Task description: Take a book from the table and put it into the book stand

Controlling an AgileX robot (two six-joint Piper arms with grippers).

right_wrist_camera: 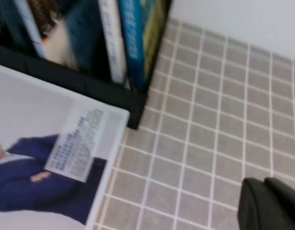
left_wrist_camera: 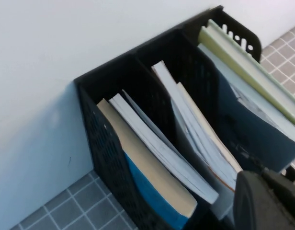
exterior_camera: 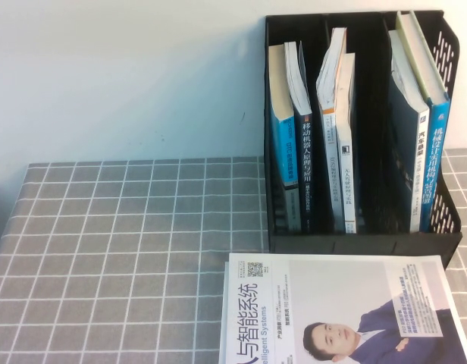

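The book (exterior_camera: pixel 437 129), pale yellow-green with a blue spine, stands upright in the rightmost compartment of the black book stand (exterior_camera: pixel 355 241). In the left wrist view, the book (left_wrist_camera: pixel 248 67) leans against the stand's outer slotted wall, and the stand (left_wrist_camera: pixel 104 139) is seen from above. My left gripper (left_wrist_camera: pixel 265 191) hovers above the stand's front, shut, with nothing between its fingers. My right gripper (right_wrist_camera: pixel 265 196) hangs shut and empty over the grey grid-cloth table (right_wrist_camera: pixel 209 120), to the right of the stand. Neither arm shows in the high view.
A white-covered book with a man's portrait (exterior_camera: pixel 340 311) lies flat on the table (exterior_camera: pixel 127 250) just in front of the stand, also seen as the white book (right_wrist_camera: pixel 37 124) in the right wrist view. Other books fill the stand's left and middle compartments. A white wall stands behind.
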